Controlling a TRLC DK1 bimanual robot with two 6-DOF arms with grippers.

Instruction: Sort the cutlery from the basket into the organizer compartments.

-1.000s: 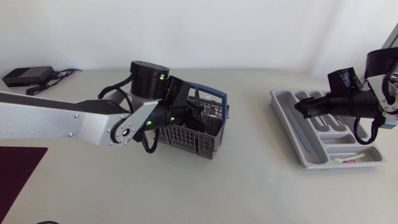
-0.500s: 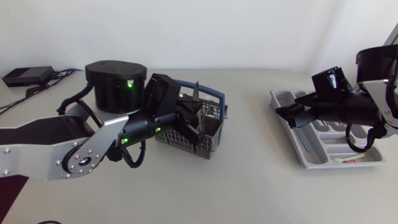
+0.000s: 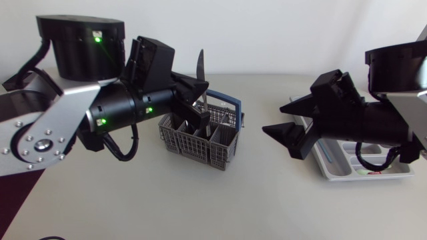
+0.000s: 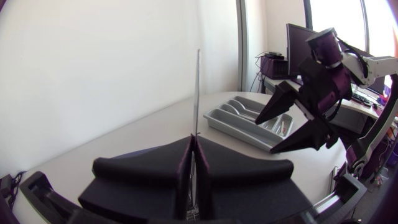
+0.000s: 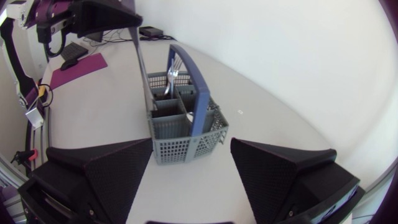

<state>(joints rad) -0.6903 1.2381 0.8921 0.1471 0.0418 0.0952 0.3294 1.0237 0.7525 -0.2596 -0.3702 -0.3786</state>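
Grips a knife (image 3: 199, 67) blade-up in the clamped left gripper (image 3: 195, 87), upper middle of the frame, just above the basket (image 3: 193, 143). Probably stiff, light, slick steel; best pinched across the flats, near the handle. Spreads the right gripper (image 3: 280, 119) wide, empty, right of centre before the organizer (image 3: 320, 160). Stands basket and organizer well apart on a pale, smooth table (image 3: 267, 200).

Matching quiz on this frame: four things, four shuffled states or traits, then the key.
1. left gripper
2. right gripper
3. basket
4. organizer

A. open, holding nothing
B. grey tray, long compartments
C. shut on the knife
D. blue handle, fork inside

Pairs: 1-C, 2-A, 3-D, 4-B
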